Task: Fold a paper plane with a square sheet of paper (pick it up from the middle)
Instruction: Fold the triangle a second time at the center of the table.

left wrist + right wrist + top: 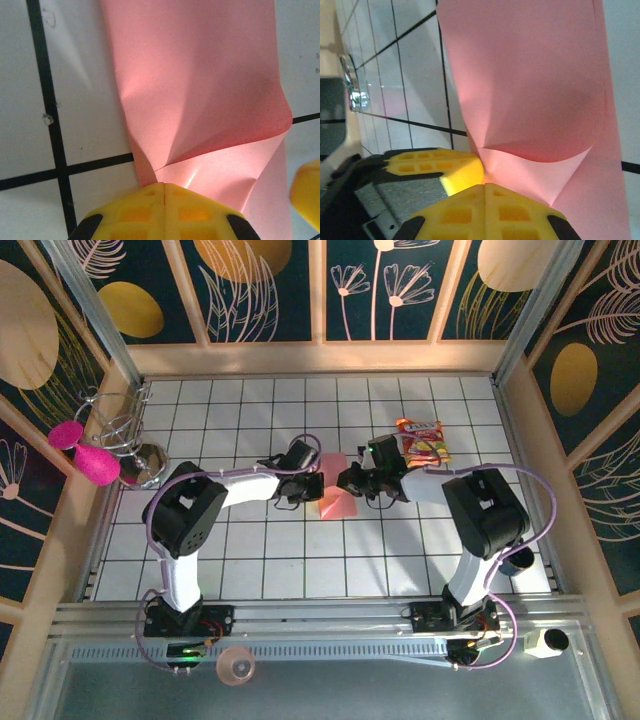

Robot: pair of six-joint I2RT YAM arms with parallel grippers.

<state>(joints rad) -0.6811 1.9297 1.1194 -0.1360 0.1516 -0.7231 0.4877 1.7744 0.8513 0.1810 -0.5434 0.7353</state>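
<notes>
The square sheet of paper [336, 498], salmon pink, lies folded into a strip, with a flap being folded, between my two grippers at the middle of the tiled table. My left gripper [312, 486] is shut, and the sheet's creases run into its yellow tips [164, 185]. The paper [200, 90] rises and curls away from them. My right gripper [352, 480] faces it from the other side, also shut [485, 186], with the paper [530, 85] pinched at its tips. The left gripper's yellow fingers [440, 165] touch the same spot in the right wrist view. No paper plane shape has formed.
A red-and-yellow snack packet [424, 442] lies just behind the right gripper. A wire rack [115, 425] with magenta discs [80, 450] and a metal cup [145, 465] stand at the left wall. Walls enclose the white tiled table [250, 550].
</notes>
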